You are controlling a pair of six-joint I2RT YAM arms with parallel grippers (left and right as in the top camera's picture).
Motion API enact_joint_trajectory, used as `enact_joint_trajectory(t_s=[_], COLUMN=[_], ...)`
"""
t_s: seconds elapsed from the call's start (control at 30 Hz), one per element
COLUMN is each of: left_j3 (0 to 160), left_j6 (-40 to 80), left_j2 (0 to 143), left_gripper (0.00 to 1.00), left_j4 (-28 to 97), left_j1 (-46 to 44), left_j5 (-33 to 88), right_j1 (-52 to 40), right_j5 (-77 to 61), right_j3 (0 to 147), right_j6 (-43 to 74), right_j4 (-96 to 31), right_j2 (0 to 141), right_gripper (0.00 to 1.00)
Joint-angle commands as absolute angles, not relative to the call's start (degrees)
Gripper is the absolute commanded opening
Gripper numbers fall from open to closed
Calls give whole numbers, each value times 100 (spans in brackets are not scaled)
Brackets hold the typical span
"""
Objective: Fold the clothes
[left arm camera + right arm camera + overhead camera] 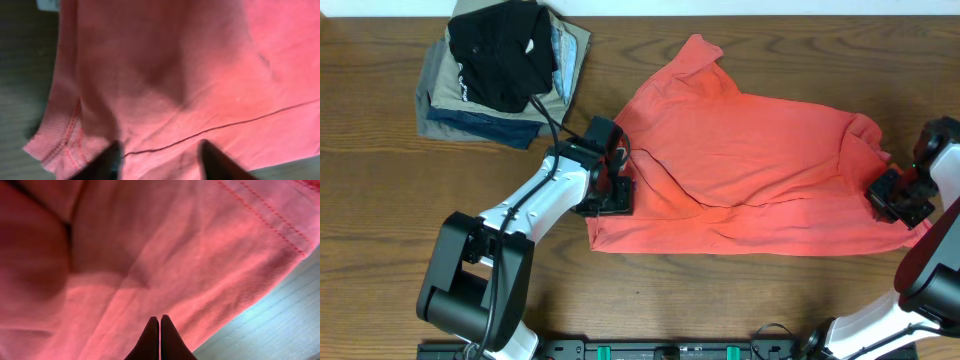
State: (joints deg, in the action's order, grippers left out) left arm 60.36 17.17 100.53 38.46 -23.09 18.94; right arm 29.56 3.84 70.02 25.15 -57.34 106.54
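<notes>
The coral-red T-shirt (750, 160) lies spread and creased across the middle and right of the wooden table. My left gripper (610, 188) is at the shirt's left edge. In the left wrist view its fingers (160, 159) are open, one on each side of a ridge of red fabric (165, 75) crossed by a dark fold line. My right gripper (897, 200) is at the shirt's right edge, where the cloth is bunched. In the right wrist view its fingers (160, 330) are pressed together on the red cloth (150, 255) near a stitched hem.
A stack of folded garments (535, 105) stands at the back left, with a black one (500, 50) on top of tan, grey and blue ones. The wooden table (380, 210) shows bare to the left of the shirt and in front of it.
</notes>
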Motion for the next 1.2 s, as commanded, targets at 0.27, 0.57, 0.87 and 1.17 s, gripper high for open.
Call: enact_joint_trajectory(t_s=[0.27,0.57,0.87,1.17], left_j3=[5977,5898,5896,5892], left_j6=[1935,2086,2694,3367], left_j2=[10114,10578,10812,10783], left_gripper=[10,6,6,6], left_j4=[4156,4180,4829,5693], left_j1=[-2322,-2320,-2250,-2196], left_j5=[1881,1883,1166,659], right_j1=[3000,3011,3024,3310], right_j5=[338,362,360,336], right_j3=[6195,5848,5848,5848], right_j6=[2355,2351,2443,2482], right_j4=[-4987,-4781,-5037,-5319], right_j2=[10689,10689,10674,10403], right_gripper=[9,7,1,1])
